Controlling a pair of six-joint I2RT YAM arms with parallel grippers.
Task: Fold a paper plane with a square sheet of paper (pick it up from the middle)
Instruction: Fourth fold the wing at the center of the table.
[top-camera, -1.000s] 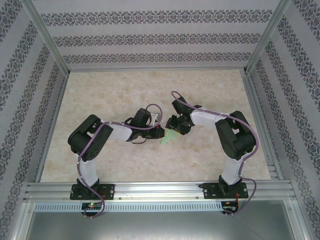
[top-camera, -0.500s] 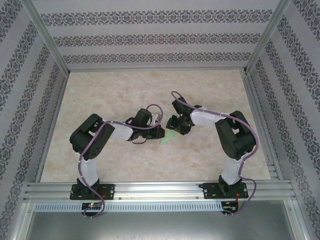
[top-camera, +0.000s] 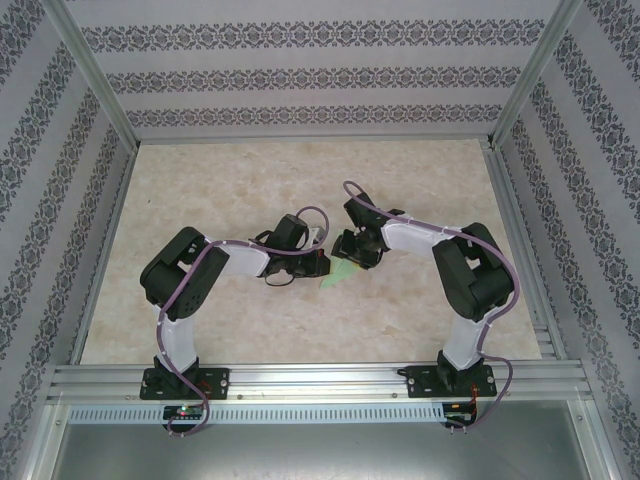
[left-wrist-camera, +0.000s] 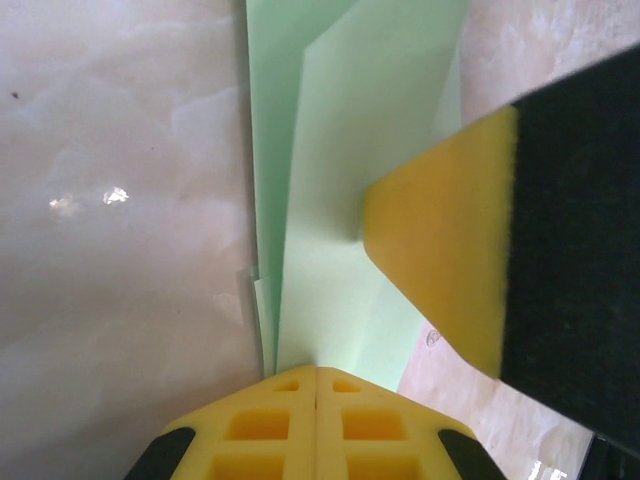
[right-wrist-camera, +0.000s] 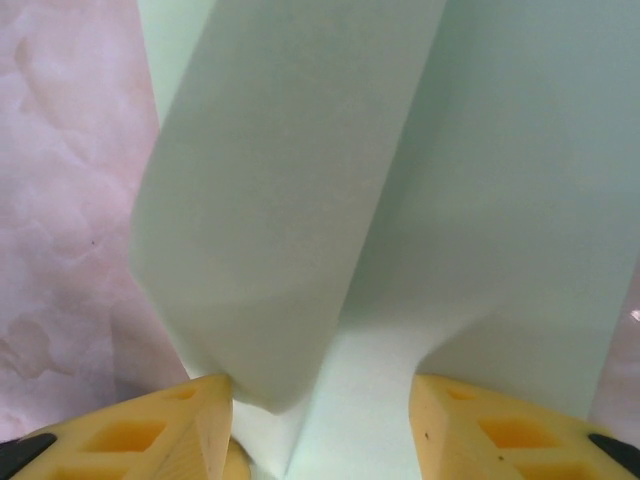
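The left end effector presses down on the thin pale-green folded paper, likely to steady it; the right end effector, jaws apart, presses its crease.

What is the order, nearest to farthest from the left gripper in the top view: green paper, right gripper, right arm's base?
1. The green paper: pressed under the left gripper, centre.
2. The right gripper: just to its right.
3. The right arm's base: near edge, right.

Open tabletop beyond left claw
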